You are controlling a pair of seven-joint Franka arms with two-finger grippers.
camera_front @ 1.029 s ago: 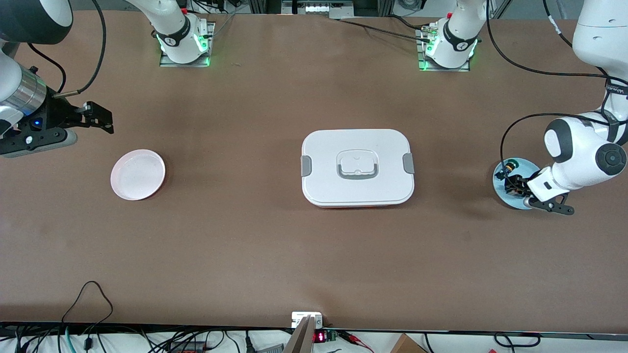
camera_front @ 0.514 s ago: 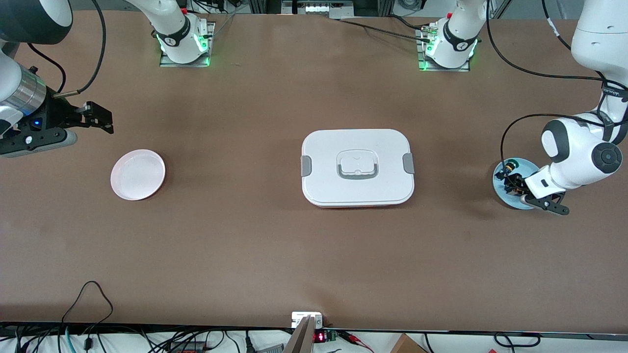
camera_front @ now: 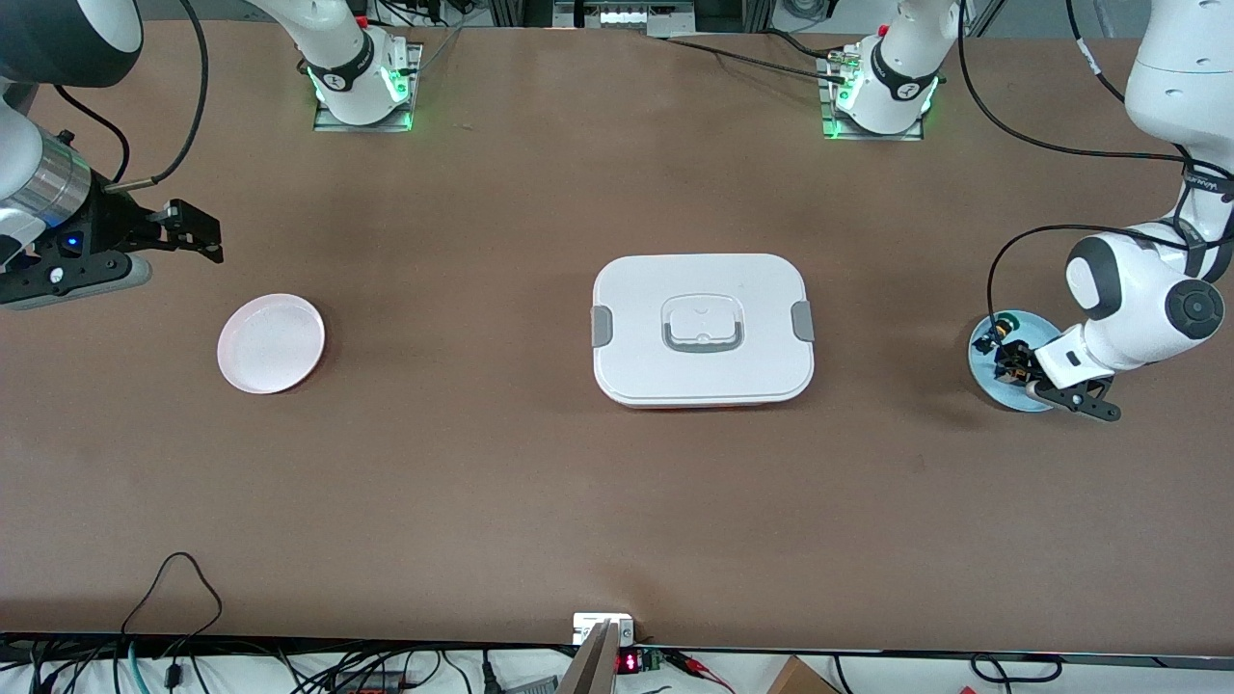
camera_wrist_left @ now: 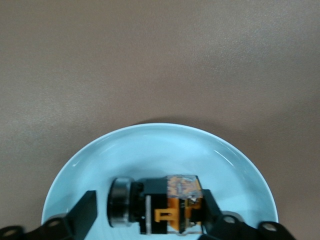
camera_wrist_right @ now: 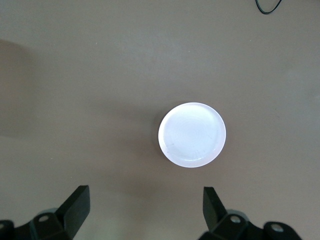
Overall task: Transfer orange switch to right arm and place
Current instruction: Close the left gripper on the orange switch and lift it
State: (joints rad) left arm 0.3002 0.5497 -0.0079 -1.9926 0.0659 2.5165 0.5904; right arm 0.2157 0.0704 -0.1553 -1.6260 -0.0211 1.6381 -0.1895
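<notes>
The orange switch (camera_wrist_left: 160, 205) lies on its side in a light blue plate (camera_wrist_left: 165, 150) at the left arm's end of the table; in the front view it (camera_front: 1008, 364) is mostly covered by the hand. My left gripper (camera_wrist_left: 150, 206) is low over the plate (camera_front: 1005, 397), open, with one finger on each side of the switch. One finger (camera_wrist_left: 210, 207) touches the switch's orange end and the other (camera_wrist_left: 85, 212) stands a little off its silver ring. My right gripper (camera_front: 198, 241) waits open and empty above the table at the right arm's end (camera_wrist_right: 145, 200).
A green-capped switch (camera_front: 1008, 318) sits on the same blue plate, farther from the front camera. A pink plate (camera_front: 271, 343) lies near the right gripper and shows in the right wrist view (camera_wrist_right: 192, 135). A white lidded box (camera_front: 703, 329) stands mid-table.
My left hand has shifted slightly over the blue plate, settling around the orange switch. The right arm has not moved.
</notes>
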